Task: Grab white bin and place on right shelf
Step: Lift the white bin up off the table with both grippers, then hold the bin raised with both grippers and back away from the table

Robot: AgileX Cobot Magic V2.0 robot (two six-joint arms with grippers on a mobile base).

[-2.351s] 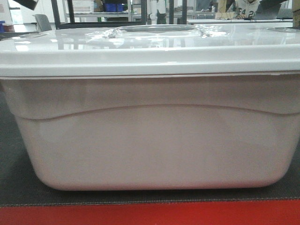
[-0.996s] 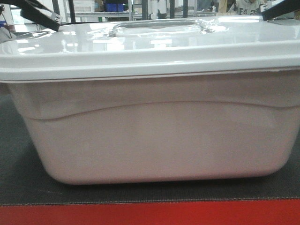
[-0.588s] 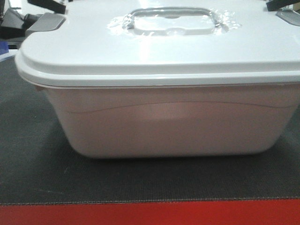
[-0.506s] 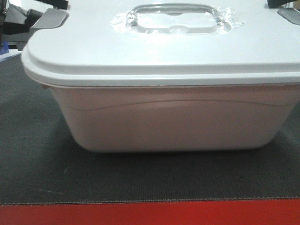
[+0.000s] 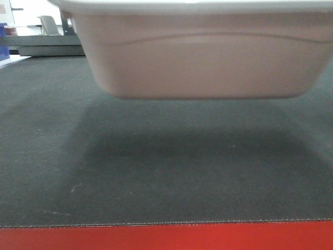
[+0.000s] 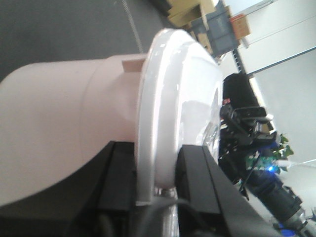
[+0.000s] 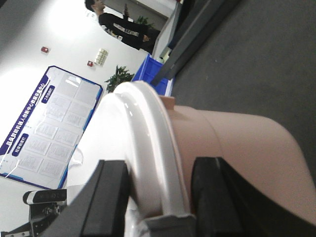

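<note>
The white bin (image 5: 203, 57) hangs in the air above the dark mat (image 5: 156, 172), its shadow under it. Its lid is cut off by the top edge of the front view. In the left wrist view my left gripper (image 6: 157, 153) is shut on the bin's rim and glossy lid (image 6: 173, 98) at one end, one finger under the rim, one on the lid. In the right wrist view my right gripper (image 7: 160, 170) is shut on the rim and lid (image 7: 143, 128) at the other end of the bin (image 7: 232, 148). The right shelf is out of view.
A red strip (image 5: 166, 237) runs along the mat's near edge. A grey platform (image 5: 52, 49) and a chair (image 5: 49, 23) stand at the far left. A blue crate (image 7: 155, 74), a wall poster (image 7: 44, 128) and a person (image 7: 118, 24) stand beyond the bin.
The bin stood on the mat and filled the view. Both grippers came to its ends, and now it is lifted off the mat, higher in the view.
</note>
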